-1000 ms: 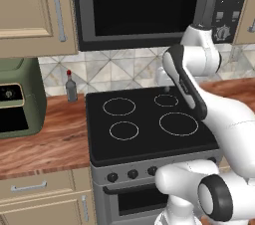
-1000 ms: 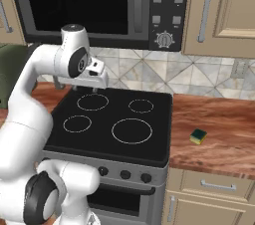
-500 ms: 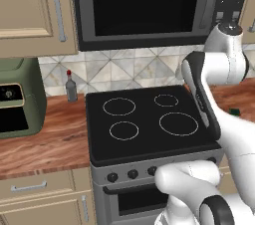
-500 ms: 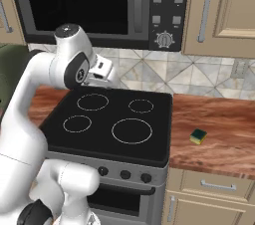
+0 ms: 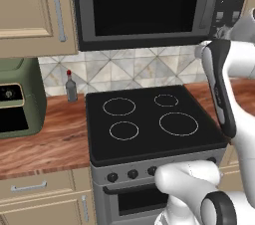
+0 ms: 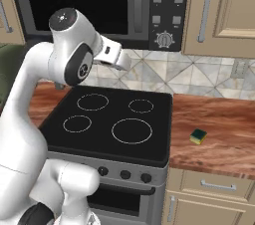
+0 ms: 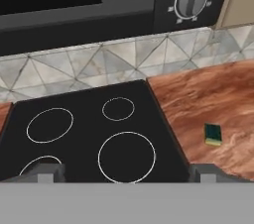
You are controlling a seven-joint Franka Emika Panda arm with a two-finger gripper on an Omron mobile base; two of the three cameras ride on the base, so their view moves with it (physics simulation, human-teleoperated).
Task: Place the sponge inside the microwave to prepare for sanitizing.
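On the wooden counter [image 6: 219, 119] right of the stove [image 6: 114, 124] lies the sponge [image 6: 198, 136], long axis slanting away. Hovering high over the burners, gripper [image 7: 126, 172] with jaws wide apart and empty; sponge down to its right, microwave [image 6: 99, 5] above.

Small bottle [image 5: 71, 87] between olive appliance [image 5: 17, 102] and stove [image 5: 149, 119]

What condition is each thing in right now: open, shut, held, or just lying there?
Sponge: lying flat on the wooden counter right of the stove, green side up, not held.
Microwave: door shut.
Gripper: open, empty, raised over the stove's front edge.
Stove: burners bare, nothing on top.
Bottle: upright on the counter left of the stove.
Green appliance: front closed.
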